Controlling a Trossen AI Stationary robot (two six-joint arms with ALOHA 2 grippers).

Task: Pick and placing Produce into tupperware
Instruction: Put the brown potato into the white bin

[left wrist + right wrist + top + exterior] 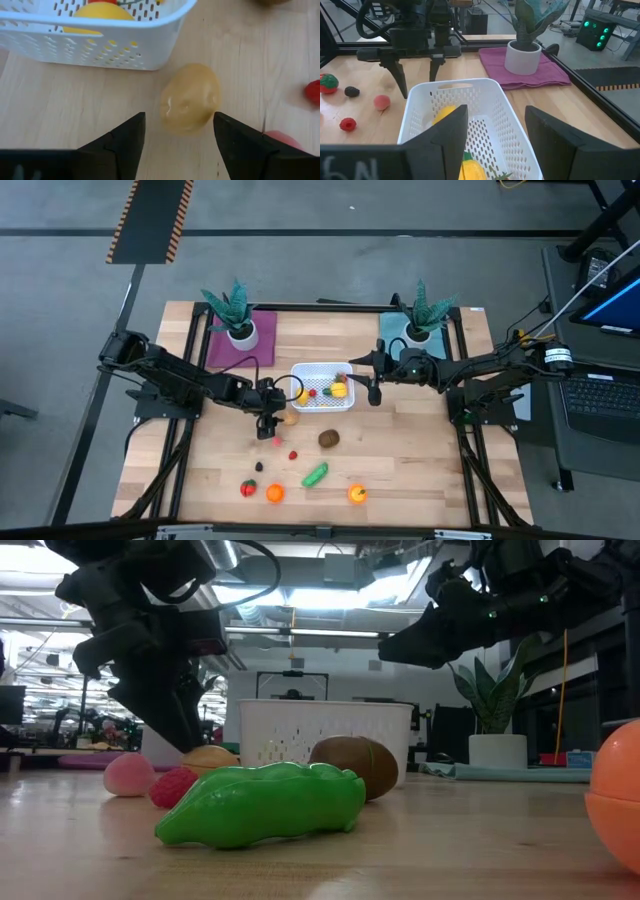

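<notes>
Pick step: left tool gapes empty astride tan potato, at tupperware's seven o'clock; needs lowering, closing. Right tool hovers open over tupperware.

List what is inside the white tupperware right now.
The tupperware holds a yellow piece, a small red piece and another yellow piece. Anything beneath them is hidden.

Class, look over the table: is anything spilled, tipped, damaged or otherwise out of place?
Nothing stands out. The white tupperware sits upright with a few pieces inside; the remaining produce lies loose on the table, as expected mid-task. The open left gripper straddles a tan piece beside it; both potted plants stand upright.
</notes>
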